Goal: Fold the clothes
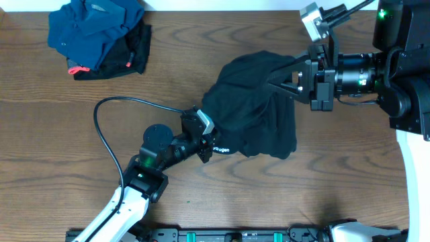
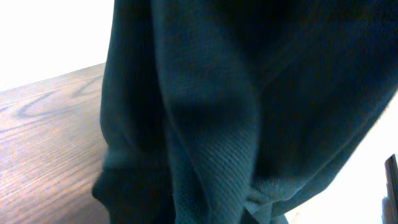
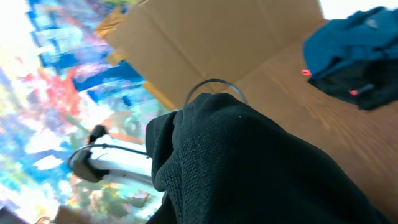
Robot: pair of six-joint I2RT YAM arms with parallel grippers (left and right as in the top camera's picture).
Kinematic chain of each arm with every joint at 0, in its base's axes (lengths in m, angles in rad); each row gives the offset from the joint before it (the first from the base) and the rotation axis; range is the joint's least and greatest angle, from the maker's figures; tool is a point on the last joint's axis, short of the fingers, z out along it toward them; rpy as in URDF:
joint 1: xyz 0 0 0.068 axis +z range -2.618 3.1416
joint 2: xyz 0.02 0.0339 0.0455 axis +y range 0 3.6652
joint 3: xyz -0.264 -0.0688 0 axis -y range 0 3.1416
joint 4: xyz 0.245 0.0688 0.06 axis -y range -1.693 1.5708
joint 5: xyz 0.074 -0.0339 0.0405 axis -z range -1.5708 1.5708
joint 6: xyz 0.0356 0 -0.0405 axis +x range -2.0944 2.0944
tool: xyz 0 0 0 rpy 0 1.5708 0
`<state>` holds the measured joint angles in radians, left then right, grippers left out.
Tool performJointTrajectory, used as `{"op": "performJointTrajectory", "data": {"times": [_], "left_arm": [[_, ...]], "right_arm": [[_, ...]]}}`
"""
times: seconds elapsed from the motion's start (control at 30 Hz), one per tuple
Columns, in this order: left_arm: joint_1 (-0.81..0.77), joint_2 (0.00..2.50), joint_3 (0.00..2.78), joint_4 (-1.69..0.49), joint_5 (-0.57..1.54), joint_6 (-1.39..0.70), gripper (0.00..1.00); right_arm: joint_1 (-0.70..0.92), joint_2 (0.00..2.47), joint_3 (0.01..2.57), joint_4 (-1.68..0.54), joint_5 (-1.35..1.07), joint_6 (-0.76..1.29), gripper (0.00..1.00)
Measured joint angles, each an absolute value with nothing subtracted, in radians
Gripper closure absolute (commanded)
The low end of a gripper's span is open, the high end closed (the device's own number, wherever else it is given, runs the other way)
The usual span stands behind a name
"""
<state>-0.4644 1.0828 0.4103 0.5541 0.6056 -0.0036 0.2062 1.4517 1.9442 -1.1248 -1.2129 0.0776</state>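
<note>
Left gripper (image 1: 209,142) is clamped on the lower-left edge of the black garment (image 1: 255,114), and the right gripper (image 1: 290,75) pinches its upper-right end. It hangs bunched between them over the table (image 1: 67,134), long axis diagonal. A clothes pile (image 1: 99,37) sits well apart.

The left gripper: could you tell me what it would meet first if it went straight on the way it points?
The black garment: the left gripper points straight into its lower edge, probably touching it; fabric fills the left wrist view.
</note>
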Motion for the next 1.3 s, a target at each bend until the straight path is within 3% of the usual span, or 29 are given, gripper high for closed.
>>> {"op": "performJointTrajectory", "data": {"times": [0.17,0.2,0.3,0.4,0.6,0.67,0.87,1.1,1.3], "left_arm": [[-0.441,1.083,0.410,0.546,0.588,-0.023,0.88],[-0.432,1.083,0.410,0.542,0.584,-0.027,0.88],[-0.407,1.083,0.410,0.521,0.572,-0.034,0.88],[-0.392,1.083,0.410,0.515,0.569,-0.038,0.88],[-0.374,1.083,0.410,0.494,0.542,-0.049,0.88],[-0.371,1.083,0.410,0.475,0.515,-0.049,0.84],[-0.368,1.083,0.410,0.451,0.502,-0.054,0.54],[-0.408,1.083,0.410,0.404,0.587,-0.056,0.42],[-0.511,1.095,0.410,0.399,0.582,-0.052,0.23]], "right_arm": [[0.205,1.452,1.945,-1.126,-0.981,0.105,0.82],[0.205,1.452,1.945,-1.129,-0.935,0.110,0.75],[0.203,1.451,1.948,-1.145,-0.775,0.121,0.37],[0.202,1.451,1.949,-1.170,-0.642,0.128,0.23],[0.200,1.457,1.950,-1.288,-0.436,0.125,0.16],[0.200,1.467,1.951,-1.345,-0.391,0.126,0.14],[0.200,1.513,1.949,-1.493,-0.244,0.194,0.02],[0.199,1.516,1.818,-1.482,-0.141,0.315,0.01],[0.188,1.518,1.602,-1.370,-0.122,0.380,0.01]]}}
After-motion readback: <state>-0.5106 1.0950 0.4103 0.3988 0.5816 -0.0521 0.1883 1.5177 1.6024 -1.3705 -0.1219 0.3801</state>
